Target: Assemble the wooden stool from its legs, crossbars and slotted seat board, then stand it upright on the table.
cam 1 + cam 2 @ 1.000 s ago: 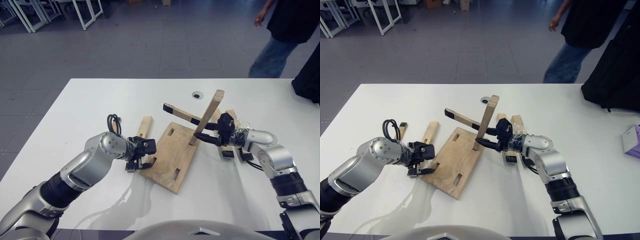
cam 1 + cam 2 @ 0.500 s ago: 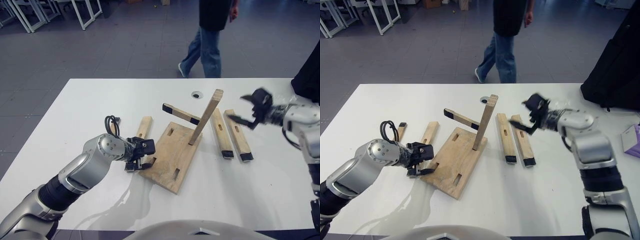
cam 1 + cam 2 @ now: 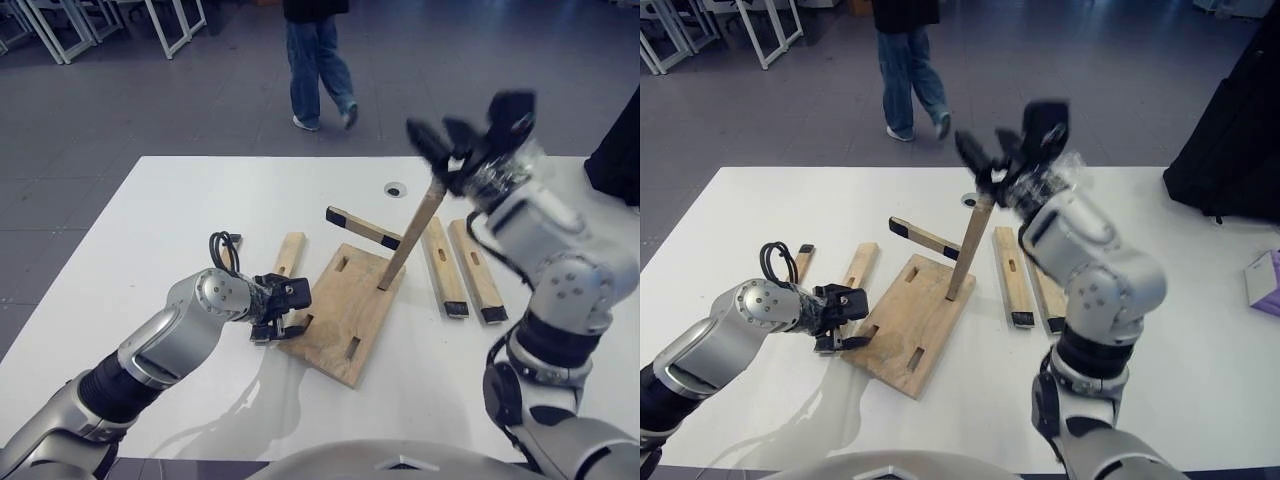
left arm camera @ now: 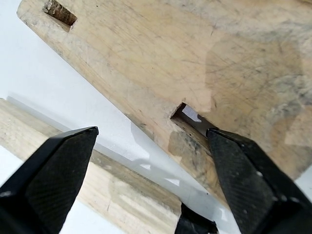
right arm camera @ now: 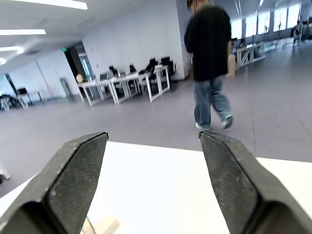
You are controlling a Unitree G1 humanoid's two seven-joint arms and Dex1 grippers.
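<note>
Pale wooden slotted seat board [image 3: 345, 310] flat on white desk [image 3: 180, 200]. Left end effector [image 3: 281, 311] spread, straddling board's left edge, likely steadying it. Light wooden leg [image 3: 410, 235] leans in far slot. Right end effector [image 3: 465, 135] spread just above leg top, gripping nothing.

I see the black right gripper [image 3: 988, 152], fingers spread, just above the pale wooden leg [image 3: 971, 250] standing tilted in the rectangular slotted wooden seat board [image 3: 908, 330].

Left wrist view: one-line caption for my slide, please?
Open left end effector at the edge of the slotted seat board, near one slot, beside a wooden bar.
</note>
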